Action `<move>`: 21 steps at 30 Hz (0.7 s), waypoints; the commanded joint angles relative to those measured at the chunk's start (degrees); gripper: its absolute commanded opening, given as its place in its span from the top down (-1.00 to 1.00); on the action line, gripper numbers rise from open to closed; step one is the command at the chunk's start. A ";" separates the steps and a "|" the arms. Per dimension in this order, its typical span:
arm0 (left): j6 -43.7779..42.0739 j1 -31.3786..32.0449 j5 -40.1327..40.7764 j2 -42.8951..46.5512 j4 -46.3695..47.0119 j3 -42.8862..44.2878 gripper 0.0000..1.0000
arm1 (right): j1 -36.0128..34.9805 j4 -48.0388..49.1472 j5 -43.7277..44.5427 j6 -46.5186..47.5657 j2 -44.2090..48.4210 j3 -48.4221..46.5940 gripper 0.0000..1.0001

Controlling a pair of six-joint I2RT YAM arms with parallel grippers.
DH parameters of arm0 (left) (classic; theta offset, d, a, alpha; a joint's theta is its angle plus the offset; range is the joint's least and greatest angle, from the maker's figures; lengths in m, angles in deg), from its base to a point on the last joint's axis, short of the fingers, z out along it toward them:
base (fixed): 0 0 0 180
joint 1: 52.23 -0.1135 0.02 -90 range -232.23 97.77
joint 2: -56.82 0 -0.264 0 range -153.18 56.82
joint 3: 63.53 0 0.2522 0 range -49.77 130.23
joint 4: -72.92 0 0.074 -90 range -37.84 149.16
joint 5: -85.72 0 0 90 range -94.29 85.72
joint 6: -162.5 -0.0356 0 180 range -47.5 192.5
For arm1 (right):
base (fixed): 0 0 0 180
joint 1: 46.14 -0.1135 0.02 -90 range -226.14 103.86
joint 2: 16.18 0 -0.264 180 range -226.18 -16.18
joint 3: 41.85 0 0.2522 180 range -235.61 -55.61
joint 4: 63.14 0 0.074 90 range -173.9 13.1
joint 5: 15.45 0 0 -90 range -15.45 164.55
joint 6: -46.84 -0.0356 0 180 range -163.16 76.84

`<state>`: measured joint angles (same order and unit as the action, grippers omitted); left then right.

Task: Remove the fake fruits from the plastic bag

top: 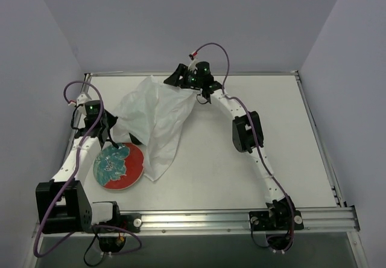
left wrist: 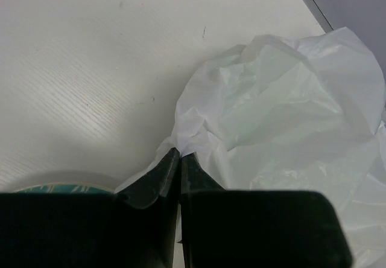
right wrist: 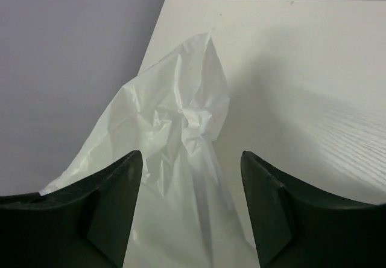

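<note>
Left fingers (left wrist: 151,186) are pressed together, and a fold of the plastic bag (left wrist: 283,105) seems to be pinched between their tips at the bag's near edge. The bag lies crumpled on the white surface (left wrist: 90,69), spreading away to the right. A faint greenish tint shows through the film, but no fake fruits can be made out. The teal-patterned rim of a plate (left wrist: 60,188) peeks in at the lower left, just beside the fingers.

Right wrist view: the right fingers (right wrist: 114,201) stand wide apart and hold nothing. The bag rises to a wrinkled peak ahead of the gap between them, near a lilac wall (right wrist: 60,51). No fruit shows here either.

Top view: the bag sprawls across the left half of the surface, its lower tip lying just right of the red-rimmed plate. One arm sits at the bag's lower left edge, the other at its far right corner. Apart from what looks like a dark fruit at the bag's edge, just above the plate, the fruits are hidden, so they are probably inside the bag.

The step appears to be taking a second hold so that the bag can be opened or tipped. To do it well, the right fingers should probably settle around the raised peak and close on a thick gather, since a single layer of thin film may slip or tear. The left pinch needs to stay firm. Lifting should be slow, so that any fruit rolls out toward open surface.
</note>
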<state>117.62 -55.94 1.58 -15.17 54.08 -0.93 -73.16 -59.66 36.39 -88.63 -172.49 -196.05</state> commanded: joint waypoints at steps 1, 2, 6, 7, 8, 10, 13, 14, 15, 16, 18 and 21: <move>0.67 -0.07 0.81 0.45 -0.10 1.26 0.95 | 0.39 -1.23 4.48 4.51 3.90 -0.36 -0.33; 0.84 -0.07 0.55 0.09 -0.10 1.35 0.95 | 0.57 -1.85 6.49 5.39 4.69 0.60 -0.52; 0.67 -0.16 -1.03 -1.84 -0.45 2.57 0.95 | 1.80 -4.74 10.81 11.44 9.43 2.71 -0.92; 0.67 -0.08 -1.38 -2.45 -0.72 2.75 0.95 | 2.50 -6.58 11.77 12.94 11.88 3.07 -0.95; 0.58 -0.07 -1.39 -2.63 -0.81 3.01 0.95 | 2.94 -7.56 12.65 14.35 13.47 4.29 -0.96; 0.49 -0.16 -1.21 -2.63 -0.81 3.10 0.95 | 3.56 -10.10 16.43 18.90 18.90 6.66 -1.00; -0.03 -0.25 -1.30 -2.55 -0.90 3.63 0.95 | 3.82 -10.55 21.53 24.79 28.58 15.79 -1.00; -0.21 -0.25 -1.47 -2.63 -0.89 3.89 0.95 | 3.65 -10.47 22.58 25.34 31.13 18.68 -1.00; -0.30 -0.25 -1.65 -2.63 -0.89 3.98 0.95 | 3.30 -10.47 23.81 25.96 36.11 25.15 -1.00; -0.39 -0.08 -2.00 -2.89 -0.89 4.16 0.95 | 2.69 -10.29 26.87 26.57 38.51 28.78 -1.00; -0.65 -0.08 -2.26 -3.07 -0.63 4.69 0.95 | -1.43 -8.11 29.79 27.89 46.05 40.78 -0.91; -0.91 0.19 -2.79 -2.98 -0.63 4.95 0.95 | -12.90 -4.16 37.43 29.30 53.36 51.90 -0.55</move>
<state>117.66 -55.94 -0.47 -18.47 53.31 -0.16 -73.38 -67.58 65.75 -63.43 -124.05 -153.30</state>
